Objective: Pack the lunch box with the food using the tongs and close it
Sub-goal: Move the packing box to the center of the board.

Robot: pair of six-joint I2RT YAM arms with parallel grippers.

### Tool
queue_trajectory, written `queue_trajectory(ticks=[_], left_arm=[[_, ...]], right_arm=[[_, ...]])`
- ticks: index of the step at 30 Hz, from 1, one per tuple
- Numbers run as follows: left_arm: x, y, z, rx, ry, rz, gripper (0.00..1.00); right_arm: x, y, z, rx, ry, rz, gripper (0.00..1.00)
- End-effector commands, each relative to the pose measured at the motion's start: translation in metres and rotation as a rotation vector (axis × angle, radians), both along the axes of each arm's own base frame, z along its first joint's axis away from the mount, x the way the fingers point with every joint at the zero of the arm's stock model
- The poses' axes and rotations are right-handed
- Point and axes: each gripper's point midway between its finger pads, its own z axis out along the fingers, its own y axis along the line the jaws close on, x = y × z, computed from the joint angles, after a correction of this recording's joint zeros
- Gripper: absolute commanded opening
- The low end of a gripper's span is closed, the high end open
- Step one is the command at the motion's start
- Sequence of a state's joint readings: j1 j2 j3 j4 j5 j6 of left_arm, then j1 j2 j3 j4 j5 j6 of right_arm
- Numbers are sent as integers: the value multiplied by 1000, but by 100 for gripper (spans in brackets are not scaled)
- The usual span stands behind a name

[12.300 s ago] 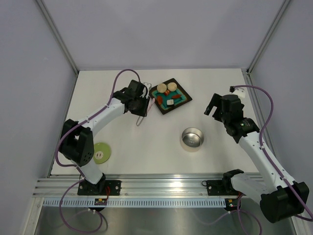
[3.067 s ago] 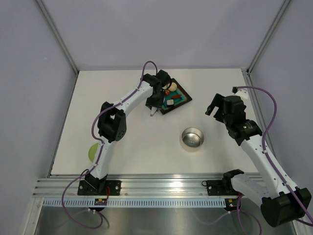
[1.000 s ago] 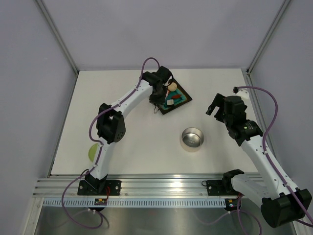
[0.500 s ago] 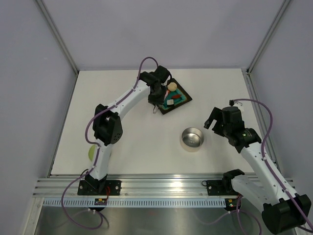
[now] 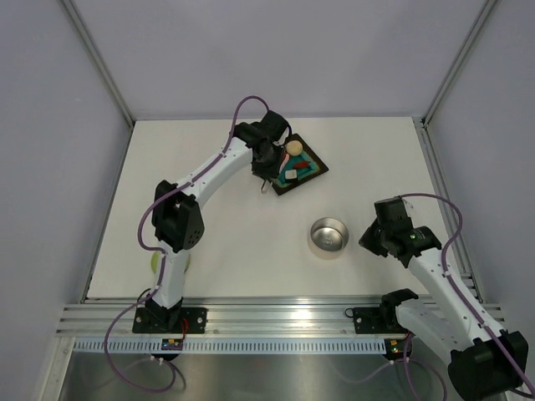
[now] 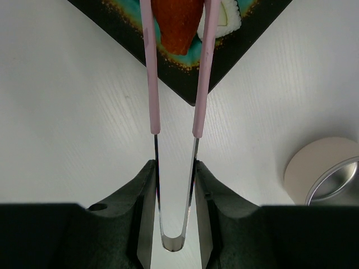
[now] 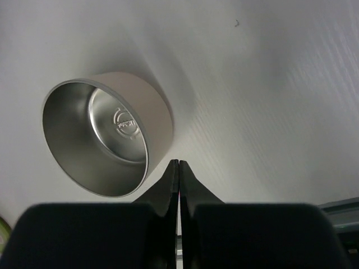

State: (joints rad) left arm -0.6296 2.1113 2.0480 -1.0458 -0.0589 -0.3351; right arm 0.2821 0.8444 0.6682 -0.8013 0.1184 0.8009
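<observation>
1. Left gripper (image 6: pixel 174 174) of mine is clamped on the tongs (image 6: pixel 152 84) near their steel bend, squeezing them partway.
2. Between the pink arms sits a red-orange piece (image 6: pixel 176 22), over the teal tray (image 6: pixel 193 89).
3. My right gripper (image 7: pixel 178 179) has its fingertips pressed flat together, low and just beside the lunch box (image 7: pixel 106 134).
4. That lunch box stands upright and lidless on the table (image 5: pixel 209 242), well apart from the teal tray.
</observation>
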Motion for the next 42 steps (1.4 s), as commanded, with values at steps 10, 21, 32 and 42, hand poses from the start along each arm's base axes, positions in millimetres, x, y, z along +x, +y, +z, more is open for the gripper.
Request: queue_trajectory(ticks=[10,21,32,42], left_arm=[[-11,-9,53,-89,-97,-73,0],[-16,-15,52,-95,-86,-91,0],[-21,-9,52,-77,-74,-103,0],[-38,-2,50,-69,-38,-136,0]], right_arm=[[-19,39,-42,216,115,20,0],[30,71,-33,297,11,113,0],[102,93,-20,294,-68,151,1],[142,104,-14,264,-86,186,1]])
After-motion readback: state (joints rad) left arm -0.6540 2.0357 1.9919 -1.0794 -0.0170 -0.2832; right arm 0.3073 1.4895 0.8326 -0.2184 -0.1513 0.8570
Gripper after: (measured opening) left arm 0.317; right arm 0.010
